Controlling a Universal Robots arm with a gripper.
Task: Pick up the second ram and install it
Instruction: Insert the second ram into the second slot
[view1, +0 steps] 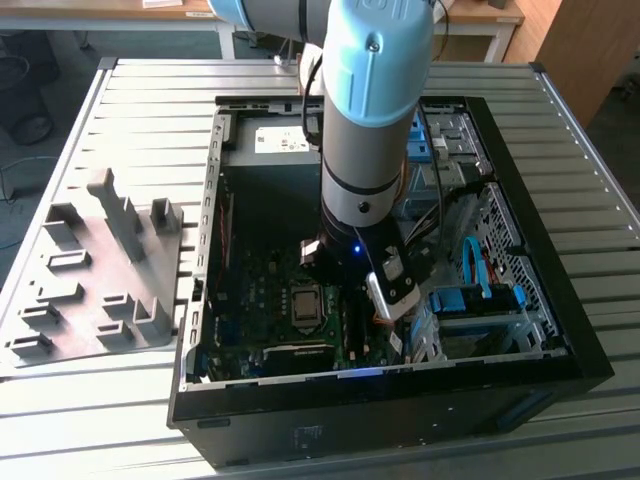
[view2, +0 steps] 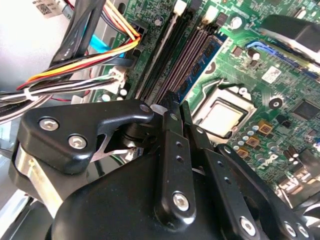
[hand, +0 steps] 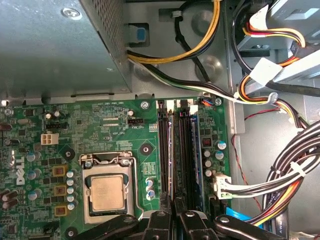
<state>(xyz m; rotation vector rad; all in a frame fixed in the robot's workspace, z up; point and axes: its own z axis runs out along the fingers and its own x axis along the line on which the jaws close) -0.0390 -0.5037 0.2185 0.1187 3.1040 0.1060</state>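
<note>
In both wrist views, two slim memory sticks stand seated on edge in the long black sockets. One shows a bluish edge (hand: 194, 145) (view2: 204, 64), the other a pale edge (hand: 171, 150). I cannot tell which of them is the second ram. My gripper (hand: 179, 206) (view2: 176, 106) is shut, its black fingers pressed together with nothing visible between them. Its tips hover just over one end of the sockets, in line with the bluish-edged stick. In the exterior view the gripper (view1: 345, 295) reaches down inside the open computer case, beside the processor.
The processor (hand: 107, 192) lies next to the sockets. Bundled cables (hand: 280, 170) and a white plug (hand: 222, 184) crowd the sockets' other side. A metal power supply box (hand: 55, 45) stands beyond the board. A grey slotted tray (view1: 90, 290) lies at the exterior view's left.
</note>
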